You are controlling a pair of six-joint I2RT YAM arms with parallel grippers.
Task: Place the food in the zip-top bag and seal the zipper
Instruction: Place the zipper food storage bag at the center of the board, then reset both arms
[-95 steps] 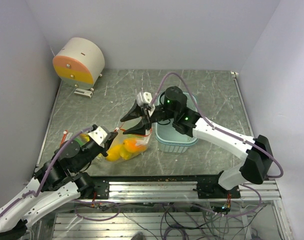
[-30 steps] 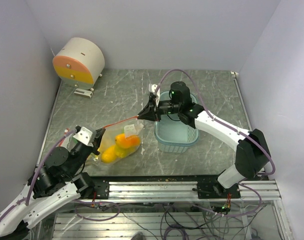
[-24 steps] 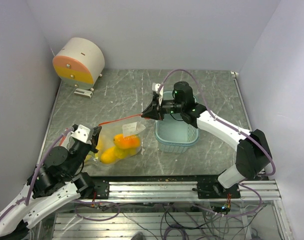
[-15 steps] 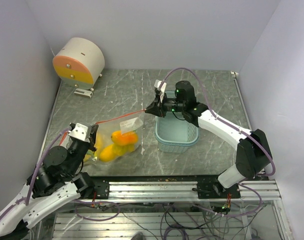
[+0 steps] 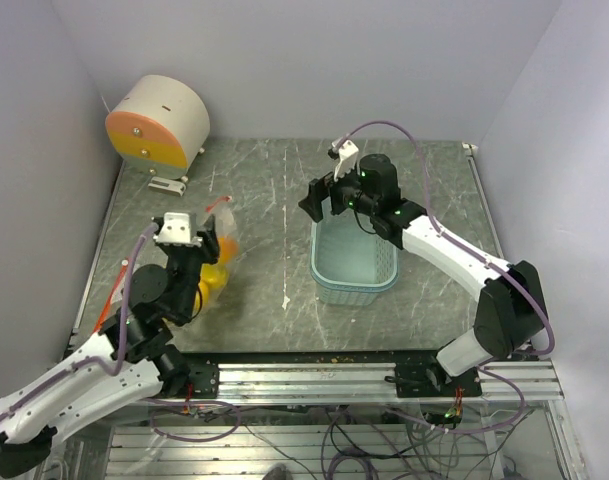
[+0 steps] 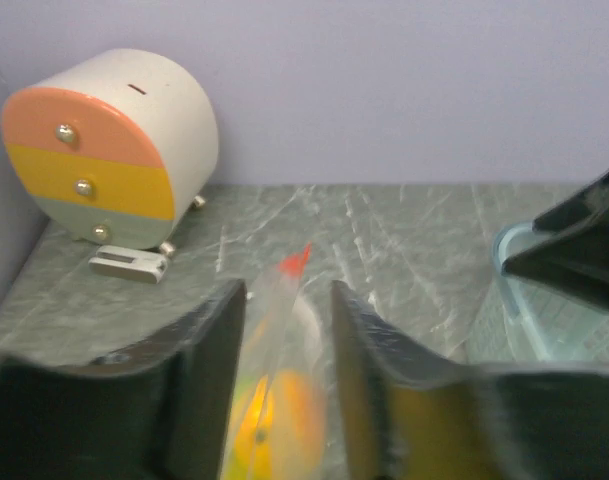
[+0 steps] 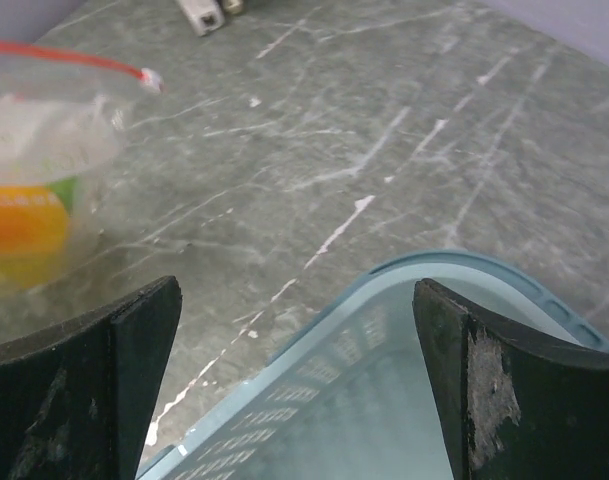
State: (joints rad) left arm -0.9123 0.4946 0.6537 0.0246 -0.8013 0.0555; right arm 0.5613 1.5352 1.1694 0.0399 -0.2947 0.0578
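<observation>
The zip-top bag (image 5: 222,252) hangs crumpled at the left, between the spread fingers of my left gripper (image 5: 206,245). In the left wrist view the bag (image 6: 284,340) rises between the two dark fingers (image 6: 209,370), and my left gripper (image 6: 287,300) is open. The zipper's red-orange end (image 6: 296,262) pokes up past the fingertips. Yellow and orange food (image 6: 274,420) shows through the plastic. My right gripper (image 5: 319,195) is open and empty above the basket's far left corner. In the right wrist view my right gripper (image 7: 296,300) stands wide, with the bag (image 7: 34,150), the zipper (image 7: 64,55) and its pale slider (image 7: 151,80) far off to the left.
A pale teal slotted basket (image 5: 324,272) stands right of centre, its rim (image 7: 404,290) just under my right fingers. A round white drawer unit (image 5: 159,120) with orange, yellow and pale fronts sits at the back left corner. Walls close in both sides.
My right gripper let go of the zipper, opened wide and pulled back over the basket. My left gripper opened and moved toward the back, and the bag bunched up to the left.
</observation>
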